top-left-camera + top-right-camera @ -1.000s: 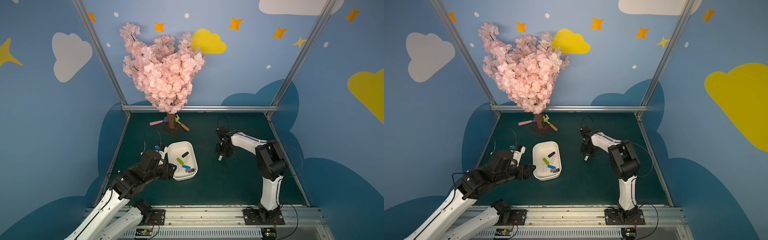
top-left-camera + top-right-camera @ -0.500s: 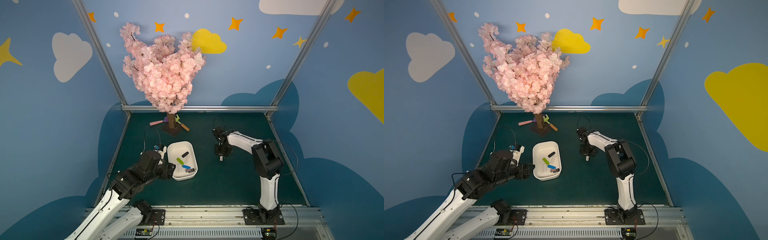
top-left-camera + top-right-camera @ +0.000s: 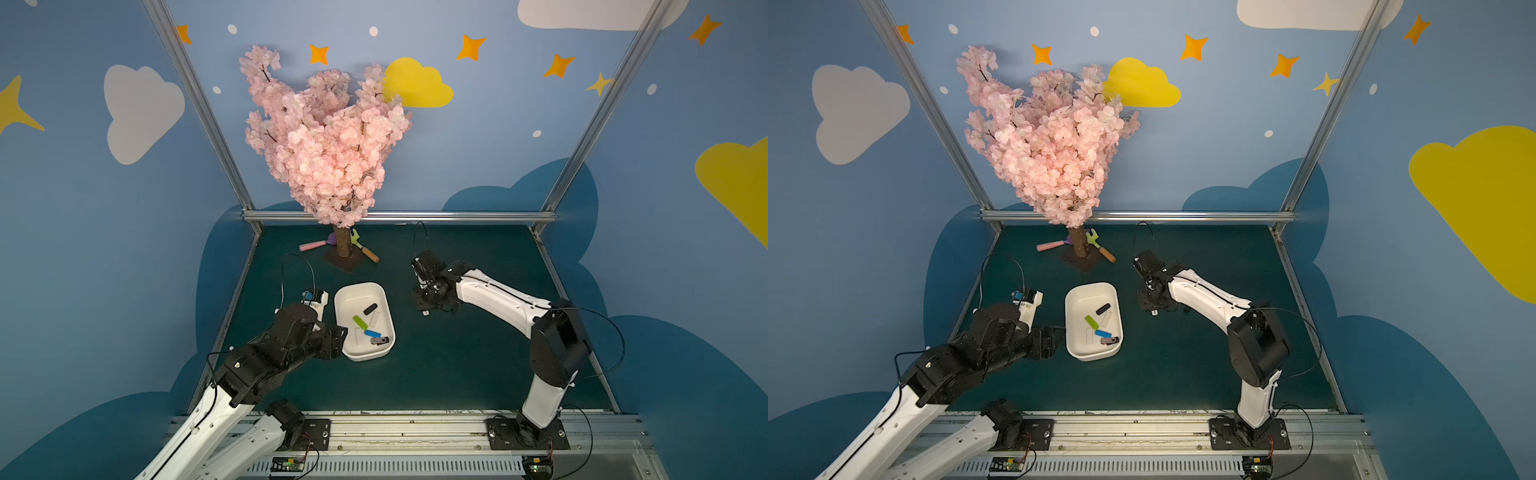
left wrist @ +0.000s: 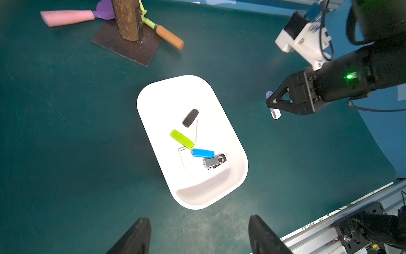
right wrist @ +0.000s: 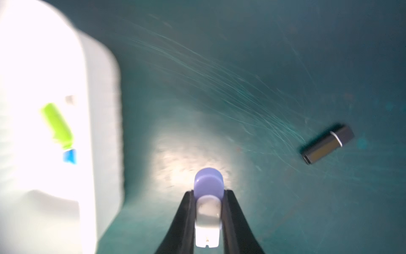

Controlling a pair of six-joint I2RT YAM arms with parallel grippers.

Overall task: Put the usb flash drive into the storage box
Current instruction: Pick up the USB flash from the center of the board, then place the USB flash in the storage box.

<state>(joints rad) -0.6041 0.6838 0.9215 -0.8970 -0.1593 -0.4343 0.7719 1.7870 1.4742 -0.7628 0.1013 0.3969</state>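
Well, the right end effector (image 5: pixel 208 193) is squeezed shut on the usb flash drive (image 5: pixel 207 211), the one with a pale purple cap and a white body. The drive sticks out past the tips, cap first. It hangs low over the green counter (image 3: pixel 457 365), just beside the storage box (image 4: pixel 140 105), on the side that faces the counter's right edge. So the drive is not in the box yet. Some other drives already lie in the box: black, green, blue and grey. A small dark drive (image 5: pixel 327 144) lies on the counter nearby. The left end effector (image 4: pixel 198 220) is open and holds nothing; it waits near the box's end that faces the front edge. I think the job now is to carry the drive over the rim. To do that well, the arm should go up first, because the rim is thick and could knock the drive loose. Then it should slide toward the left edge until the drive is over the white floor, go down a little, and only then let go.
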